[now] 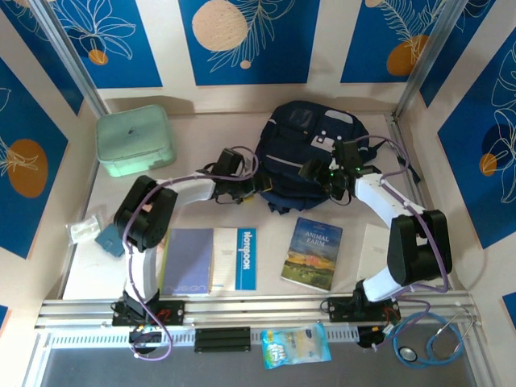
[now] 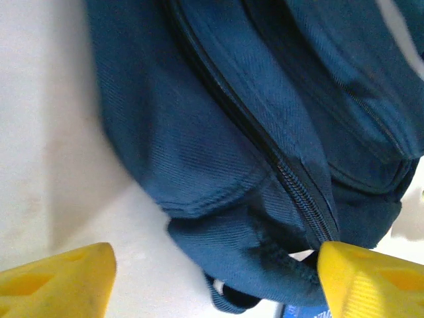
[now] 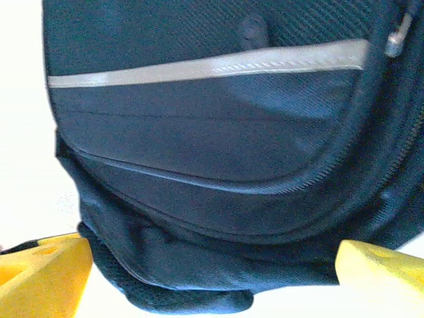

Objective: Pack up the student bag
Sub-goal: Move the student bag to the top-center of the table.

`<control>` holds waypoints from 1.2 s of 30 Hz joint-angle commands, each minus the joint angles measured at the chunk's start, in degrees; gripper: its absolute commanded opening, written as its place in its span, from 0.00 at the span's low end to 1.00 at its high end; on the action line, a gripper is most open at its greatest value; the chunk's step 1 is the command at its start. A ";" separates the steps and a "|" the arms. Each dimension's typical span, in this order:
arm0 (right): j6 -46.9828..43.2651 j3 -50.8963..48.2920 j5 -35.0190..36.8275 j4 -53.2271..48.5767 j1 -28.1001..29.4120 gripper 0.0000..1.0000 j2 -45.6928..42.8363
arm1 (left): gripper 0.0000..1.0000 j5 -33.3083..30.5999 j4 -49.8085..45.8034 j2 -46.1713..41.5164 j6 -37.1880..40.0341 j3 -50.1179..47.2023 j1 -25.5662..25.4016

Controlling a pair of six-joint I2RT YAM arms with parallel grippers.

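The student bag (image 1: pixel 314 145), a dark navy backpack with white patches, lies at the back middle of the table. My left gripper (image 1: pixel 246 187) is at its near left edge, my right gripper (image 1: pixel 316 173) over its near front. In the left wrist view the left gripper (image 2: pixel 212 285) is open. Its yellow fingers (image 2: pixel 56 285) stand wide either side of the student bag's (image 2: pixel 252 165) lower corner and zip. In the right wrist view the right gripper (image 3: pixel 212 275) is also open. Its fingertips (image 3: pixel 43 278) straddle the student bag's (image 3: pixel 212 132) bottom hem below a pale stripe.
A mint green lidded box (image 1: pixel 134 141) stands back left. Near the arms lie a violet notebook (image 1: pixel 188 260), a white and blue book (image 1: pixel 236 258) and an Animal Farm book (image 1: pixel 313 252). A snack packet (image 1: pixel 295 345) and a stethoscope (image 1: pixel 431 343) rest at the front rail.
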 commanded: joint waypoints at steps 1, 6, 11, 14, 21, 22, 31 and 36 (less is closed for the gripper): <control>1.18 -0.48 0.04 -0.14 -0.41 0.94 -2.87 | 0.76 0.64 0.92 3.00 -4.44 3.58 -1.05; 0.91 -1.01 -0.31 -0.50 -0.31 0.93 -3.26 | 0.76 0.73 0.79 6.59 -5.34 8.03 -1.27; 0.54 -2.41 -0.49 -0.27 -0.31 0.93 -4.03 | 0.78 -0.96 -1.94 8.09 -4.38 11.26 -1.28; 0.32 -3.24 -0.75 -0.10 -0.31 0.93 -4.14 | 0.63 -2.95 -2.47 7.91 -3.95 11.27 -1.07; -0.29 -4.07 -0.97 0.40 -0.40 0.93 -4.45 | 0.29 -6.27 -3.82 2.68 -1.22 7.15 2.00; -0.50 -4.16 -1.29 0.71 -0.40 0.93 -4.52 | 0.28 -6.53 -4.65 1.52 0.10 6.46 2.72; -0.69 -5.63 -3.72 5.13 -1.54 0.93 -5.88 | 0.21 -7.23 -11.33 -11.67 11.70 -5.22 17.14; 4.74 -7.02 -6.50 10.00 -2.30 0.75 -3.10 | 0.22 -7.36 -16.92 -14.01 18.96 -3.80 21.14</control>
